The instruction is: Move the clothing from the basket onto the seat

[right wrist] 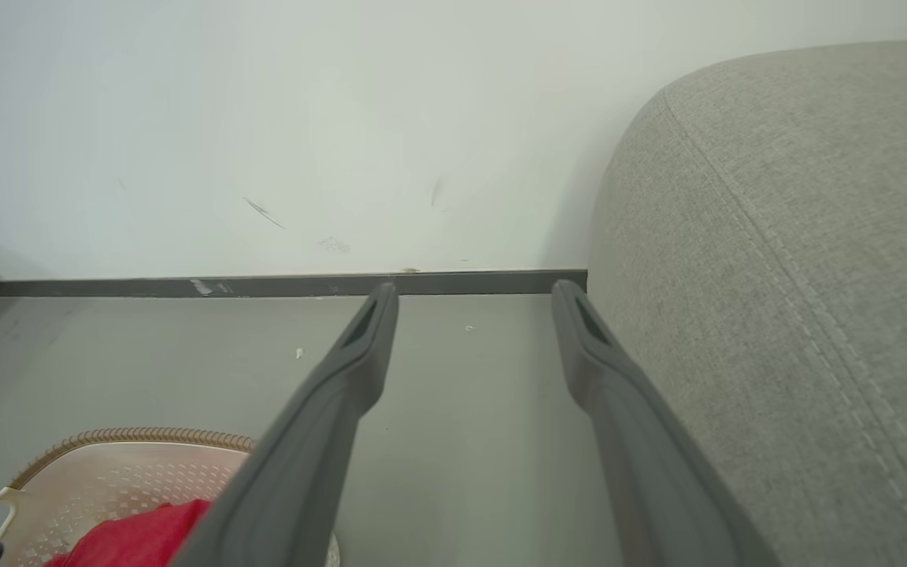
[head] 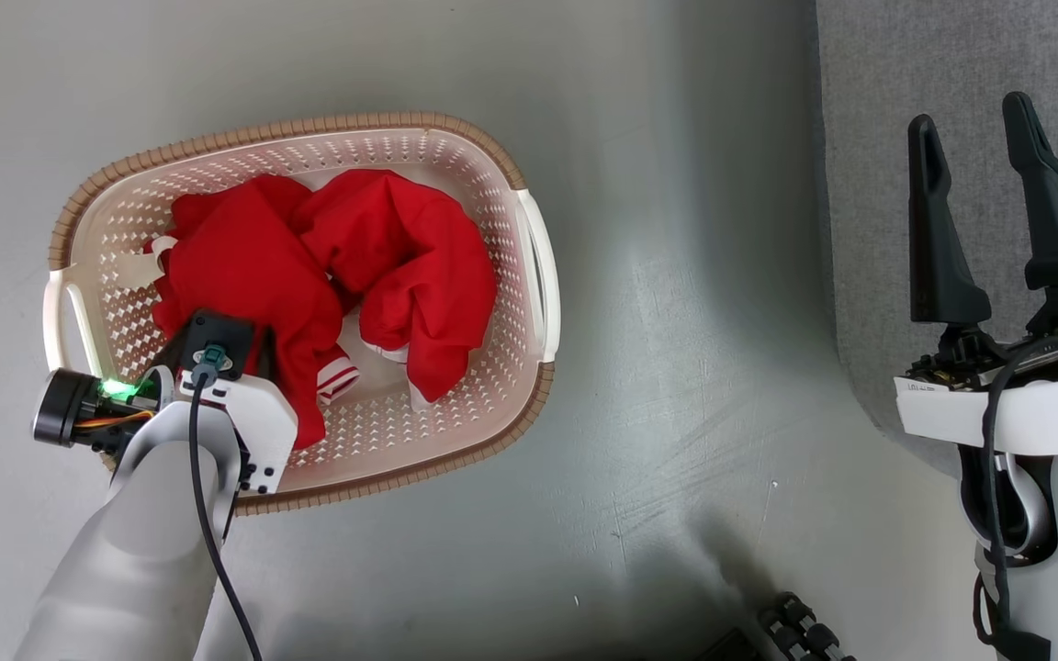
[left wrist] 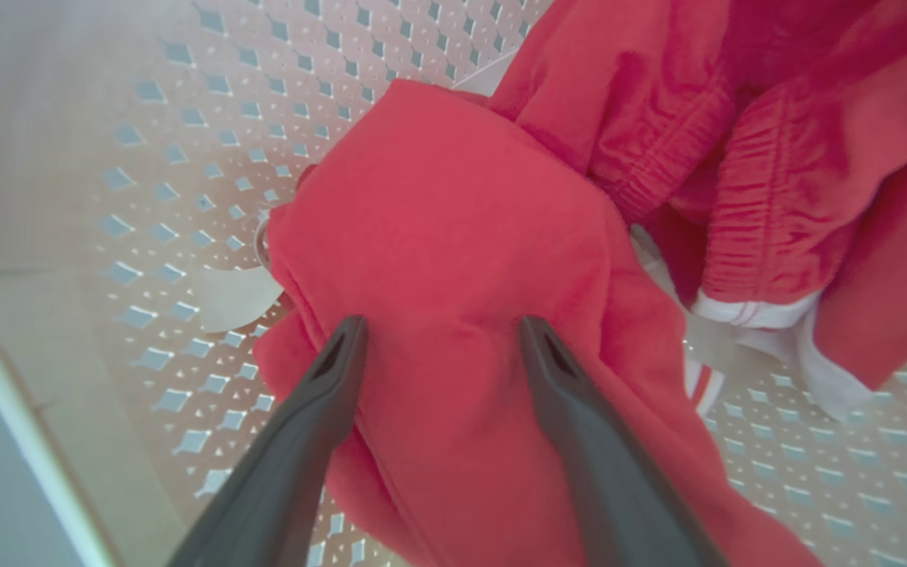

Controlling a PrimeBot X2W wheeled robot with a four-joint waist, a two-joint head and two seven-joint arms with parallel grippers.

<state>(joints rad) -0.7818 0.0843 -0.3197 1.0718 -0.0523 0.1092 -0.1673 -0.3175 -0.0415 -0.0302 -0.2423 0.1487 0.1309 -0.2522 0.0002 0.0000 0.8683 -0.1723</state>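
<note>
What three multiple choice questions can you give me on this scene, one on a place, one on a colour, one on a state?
1. Where is the clothing? A on a chair; B in the basket; C on a hook.
2. The basket's rim is: A brown; B blue; C black.
3. The left gripper is: A shut on cloth; B shut on a handle; C open.
Answers: 1 B, the red fabric lies within its perforated walls; 2 A, a woven-look brown band rings it in the head view; 3 C, its fingers stand apart over the red fabric.
</note>
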